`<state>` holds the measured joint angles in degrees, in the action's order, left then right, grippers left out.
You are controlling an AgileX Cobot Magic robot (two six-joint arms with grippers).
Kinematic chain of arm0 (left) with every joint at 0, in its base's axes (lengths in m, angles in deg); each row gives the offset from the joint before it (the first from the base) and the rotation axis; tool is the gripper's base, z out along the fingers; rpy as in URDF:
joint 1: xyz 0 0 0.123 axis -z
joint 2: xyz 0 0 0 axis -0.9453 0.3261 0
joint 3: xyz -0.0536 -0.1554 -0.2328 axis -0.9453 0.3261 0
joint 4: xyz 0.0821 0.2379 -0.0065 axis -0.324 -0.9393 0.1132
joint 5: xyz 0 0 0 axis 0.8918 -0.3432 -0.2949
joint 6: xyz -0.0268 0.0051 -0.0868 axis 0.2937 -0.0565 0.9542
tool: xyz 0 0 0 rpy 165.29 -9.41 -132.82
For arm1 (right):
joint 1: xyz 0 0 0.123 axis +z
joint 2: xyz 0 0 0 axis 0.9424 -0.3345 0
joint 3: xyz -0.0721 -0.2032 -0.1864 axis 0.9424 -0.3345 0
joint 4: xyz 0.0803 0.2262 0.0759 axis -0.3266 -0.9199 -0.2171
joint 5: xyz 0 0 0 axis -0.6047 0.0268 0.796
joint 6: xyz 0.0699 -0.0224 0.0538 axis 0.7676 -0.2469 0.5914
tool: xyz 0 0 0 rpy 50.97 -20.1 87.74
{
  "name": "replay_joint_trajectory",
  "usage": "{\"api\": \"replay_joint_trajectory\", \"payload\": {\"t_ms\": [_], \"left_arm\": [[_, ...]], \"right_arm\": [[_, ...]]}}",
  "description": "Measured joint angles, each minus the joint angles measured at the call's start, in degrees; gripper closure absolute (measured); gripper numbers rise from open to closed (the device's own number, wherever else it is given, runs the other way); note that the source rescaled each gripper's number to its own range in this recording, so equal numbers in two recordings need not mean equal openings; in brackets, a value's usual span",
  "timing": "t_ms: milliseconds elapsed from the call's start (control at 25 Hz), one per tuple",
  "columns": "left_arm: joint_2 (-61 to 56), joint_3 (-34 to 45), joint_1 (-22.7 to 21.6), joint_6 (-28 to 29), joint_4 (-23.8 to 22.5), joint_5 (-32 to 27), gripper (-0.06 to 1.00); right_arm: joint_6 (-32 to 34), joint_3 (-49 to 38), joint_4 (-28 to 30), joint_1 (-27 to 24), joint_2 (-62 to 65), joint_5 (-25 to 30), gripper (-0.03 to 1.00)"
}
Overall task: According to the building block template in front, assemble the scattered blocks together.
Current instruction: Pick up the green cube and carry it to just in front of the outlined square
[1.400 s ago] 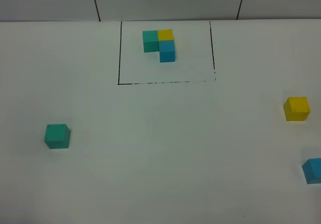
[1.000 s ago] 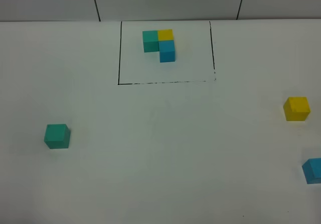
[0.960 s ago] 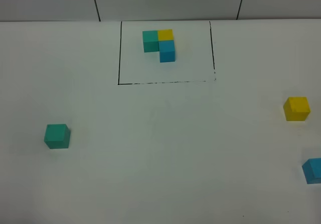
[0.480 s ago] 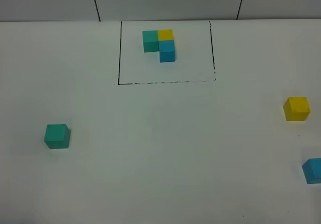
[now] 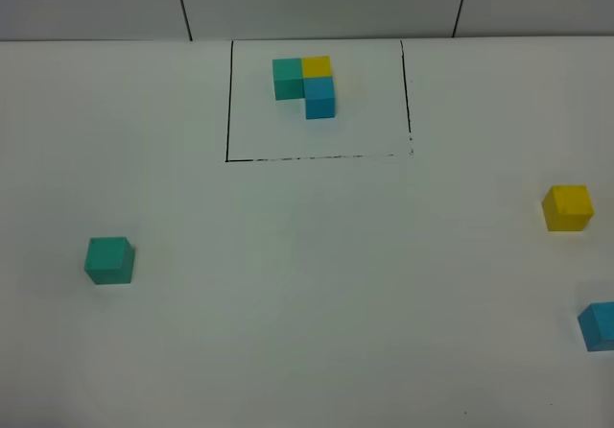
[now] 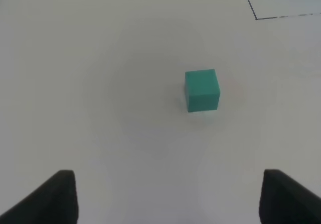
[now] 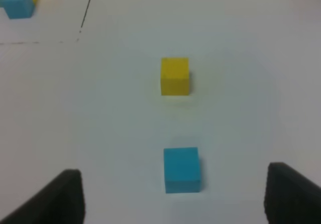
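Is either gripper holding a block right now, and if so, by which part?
Nothing is held; the left gripper and right gripper are open and empty.

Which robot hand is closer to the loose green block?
Left. The left gripper faces the green block close up; the right gripper faces the yellow block and blue block.

A plain white tabletop (image 5: 317, 294) takes up nearly the whole scene, matte and evenly lit. Along its far edge runs a pale grey wall (image 5: 317, 1), split into panels by two thin dark lines, the left seam (image 5: 182, 4) and the right seam (image 5: 461, 4), both leaning slightly.
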<state>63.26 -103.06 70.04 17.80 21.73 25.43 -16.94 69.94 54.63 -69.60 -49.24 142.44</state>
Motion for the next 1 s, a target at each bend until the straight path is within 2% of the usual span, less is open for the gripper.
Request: {"api": "replay_joint_trajectory", "payload": {"t_ms": [80, 200, 360, 560, 720, 880, 1000], "left_arm": [[2.96, 0.00, 0.00, 0.00, -0.88, 0.00, 0.15], [10.65, -0.33, 0.00, 0.00, -3.42, 0.13, 0.09], [25.58, -3.20, 0.00, 0.47, -4.46, 3.06, 0.00], [45.92, -10.08, 0.00, 1.83, -4.46, 5.88, -0.01], [60.72, -15.34, 0.00, 4.97, -2.70, 7.46, -0.02], [71.68, -18.91, 0.44, 3.97, 2.62, 8.96, -0.02], [76.52, -19.83, 3.06, 2.82, 3.76, 10.93, -0.02]], "right_arm": [[0.00, 0.00, 0.00, 0.00, 0.00, 0.00, 0.46], [0.00, 0.00, 0.00, 0.00, 0.00, 0.00, 0.46], [-0.06, 0.00, 0.00, 0.00, 0.00, 0.00, 0.46], [-0.06, 0.00, 0.00, 0.00, 0.00, 0.00, 0.46], [-0.06, 0.00, 0.00, 0.00, 0.00, 0.00, 0.46], [0.08, 0.00, 0.00, 0.00, 0.00, 0.00, 0.46], [0.08, 0.00, 0.00, 0.00, 0.00, 0.00, 0.46]]}}
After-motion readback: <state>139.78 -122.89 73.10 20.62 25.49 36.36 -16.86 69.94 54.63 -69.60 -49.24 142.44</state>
